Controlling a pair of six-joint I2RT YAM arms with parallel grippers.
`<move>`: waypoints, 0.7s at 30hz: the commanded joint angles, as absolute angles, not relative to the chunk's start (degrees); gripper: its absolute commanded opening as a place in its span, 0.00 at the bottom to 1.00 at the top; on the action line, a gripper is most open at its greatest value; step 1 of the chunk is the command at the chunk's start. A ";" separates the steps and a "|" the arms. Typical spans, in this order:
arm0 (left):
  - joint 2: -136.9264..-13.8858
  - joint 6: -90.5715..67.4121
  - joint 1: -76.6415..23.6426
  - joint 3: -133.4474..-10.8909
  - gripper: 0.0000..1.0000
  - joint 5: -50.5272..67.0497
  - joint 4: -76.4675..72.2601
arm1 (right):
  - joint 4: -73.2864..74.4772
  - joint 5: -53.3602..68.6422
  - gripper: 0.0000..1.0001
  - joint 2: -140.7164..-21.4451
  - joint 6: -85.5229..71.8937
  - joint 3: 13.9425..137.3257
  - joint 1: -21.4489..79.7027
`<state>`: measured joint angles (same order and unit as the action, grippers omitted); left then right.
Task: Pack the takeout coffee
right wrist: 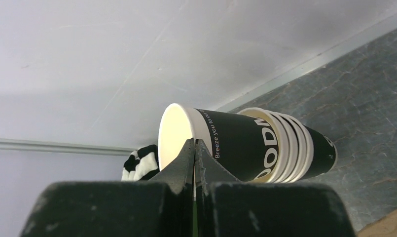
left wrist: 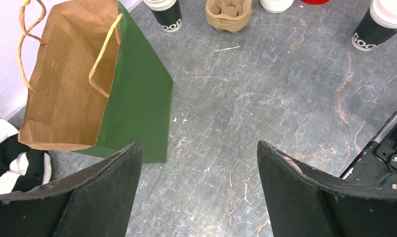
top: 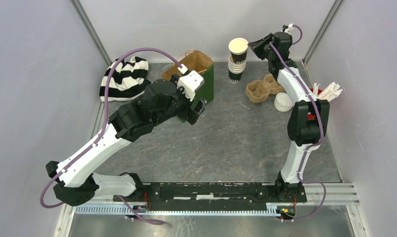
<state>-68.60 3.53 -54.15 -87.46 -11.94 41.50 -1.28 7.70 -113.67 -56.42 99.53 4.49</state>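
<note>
A stack of dark paper cups [top: 235, 73] stands at the back of the table, cream-white inside and without lids. My right gripper [top: 251, 46] is shut on the rim of the top cup [top: 238, 49], which is lifted partly out of the stack. In the right wrist view the fingers [right wrist: 194, 143] pinch that cup's wall [right wrist: 235, 143], one inside and one outside. A lidded dark cup [left wrist: 381, 22] shows at the top right of the left wrist view. My left gripper [top: 196, 112] is open and empty beside the green paper bag [top: 208, 84], over bare table [left wrist: 198, 145].
The bag [left wrist: 137, 98] stands open, brown inside, with twine handles. A brown pulp cup carrier [top: 263, 90] and a stack of white lids [top: 283, 102] lie right of the cups. White stirrers [top: 329, 91] stick out at far right. A striped cloth [top: 125, 76] lies back left.
</note>
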 commanded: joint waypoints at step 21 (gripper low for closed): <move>-67.85 5.71 -54.93 -87.66 0.91 -11.42 39.89 | 1.99 24.57 0.00 -73.29 -50.85 58.50 10.57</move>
<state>-68.60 3.55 -54.63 -87.46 -11.88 41.47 -0.82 22.28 -81.82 -53.80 66.92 7.29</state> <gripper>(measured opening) 0.913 0.006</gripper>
